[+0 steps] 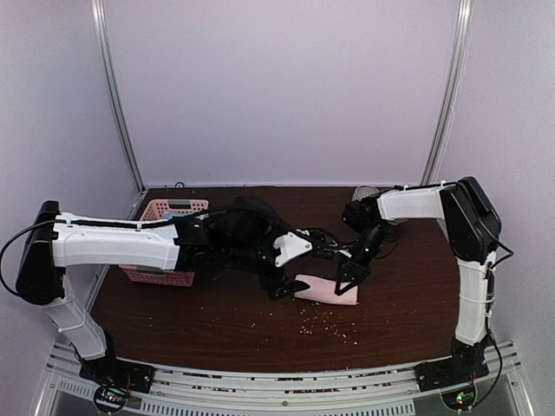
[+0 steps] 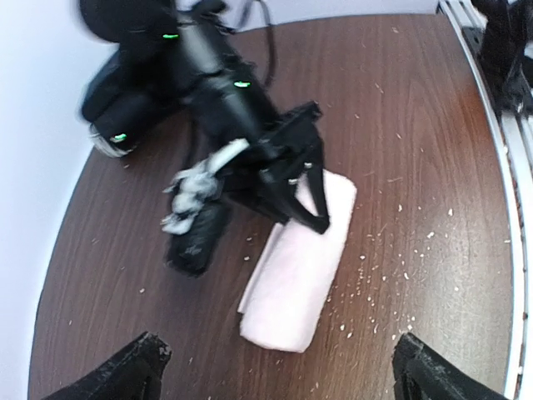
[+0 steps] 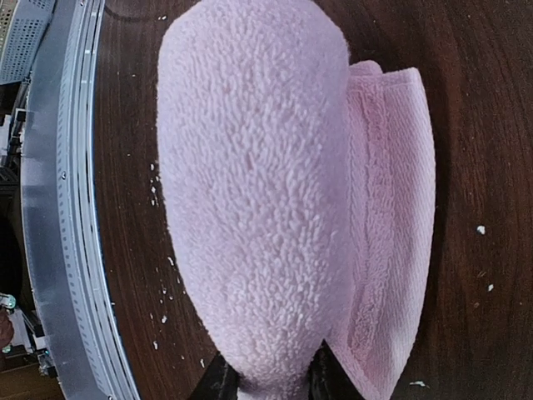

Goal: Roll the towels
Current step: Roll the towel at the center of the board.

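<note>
The left claw (image 2: 281,354) hangs with its jaws wide apart over the left end of the pink towel (image 2: 296,275). The towel lies mid-tabletop (image 2: 433,125), mostly rolled (one flap not yet wound in). The right claw (image 2: 306,210) is clamped on its other end, probably to keep the roll tight.

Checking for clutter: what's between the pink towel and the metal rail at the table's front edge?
Between pink towel and rail, only tabletop with pale crumbs, seen from the top view.
</note>
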`<state>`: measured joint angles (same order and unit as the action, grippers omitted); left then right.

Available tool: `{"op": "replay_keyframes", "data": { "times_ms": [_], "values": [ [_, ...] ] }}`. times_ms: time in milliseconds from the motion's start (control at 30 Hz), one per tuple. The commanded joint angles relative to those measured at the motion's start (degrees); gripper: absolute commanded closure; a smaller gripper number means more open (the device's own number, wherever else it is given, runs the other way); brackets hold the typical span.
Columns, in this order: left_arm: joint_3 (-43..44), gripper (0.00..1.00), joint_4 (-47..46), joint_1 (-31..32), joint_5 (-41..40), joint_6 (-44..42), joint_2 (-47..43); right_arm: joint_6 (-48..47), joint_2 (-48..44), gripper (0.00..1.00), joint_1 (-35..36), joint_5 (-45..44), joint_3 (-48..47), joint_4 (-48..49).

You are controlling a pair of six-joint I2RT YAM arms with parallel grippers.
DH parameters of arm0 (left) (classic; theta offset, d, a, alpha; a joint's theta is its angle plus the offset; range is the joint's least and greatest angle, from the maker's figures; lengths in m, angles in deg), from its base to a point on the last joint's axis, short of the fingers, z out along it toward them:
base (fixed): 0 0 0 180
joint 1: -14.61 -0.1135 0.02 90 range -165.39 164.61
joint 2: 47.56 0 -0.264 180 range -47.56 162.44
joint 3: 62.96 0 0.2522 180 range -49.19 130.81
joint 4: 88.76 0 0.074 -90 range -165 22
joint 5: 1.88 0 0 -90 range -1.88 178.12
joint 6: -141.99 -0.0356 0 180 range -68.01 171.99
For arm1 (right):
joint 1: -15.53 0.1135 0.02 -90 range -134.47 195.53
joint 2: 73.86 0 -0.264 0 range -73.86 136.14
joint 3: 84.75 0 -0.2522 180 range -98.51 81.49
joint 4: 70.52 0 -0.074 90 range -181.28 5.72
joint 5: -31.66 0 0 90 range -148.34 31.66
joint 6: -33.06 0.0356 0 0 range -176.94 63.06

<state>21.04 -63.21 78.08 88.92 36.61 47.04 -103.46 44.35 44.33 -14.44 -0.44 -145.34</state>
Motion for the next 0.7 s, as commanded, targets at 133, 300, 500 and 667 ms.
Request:
{"op": "replay_keyframes", "data": {
  "times_ms": [133,300,500,667],
  "values": [
    [12.1,0.17,3.3,7.3,-8.1,-15.1,16.8,1.7,7.4,0.78,-0.8,-5.2,-1.6,-4.7],
    [16.2,0.19,4.5,8.9,-15.2,-19.3,24.4,2.0,8.7,0.78,-1.0,-4.5,-2.6,-5.3],
    [16.9,0.18,0.6,9.0,-21.4,-21.3,27.5,1.8,9.9,0.79,-1.0,-4.1,-2.8,-6.3],
    [16.0,0.18,-1.2,9.1,-21.2,-22.2,26.2,1.9,10.7,0.79,-1.0,-4.1,-2.9,-6.4]
  ]
}}
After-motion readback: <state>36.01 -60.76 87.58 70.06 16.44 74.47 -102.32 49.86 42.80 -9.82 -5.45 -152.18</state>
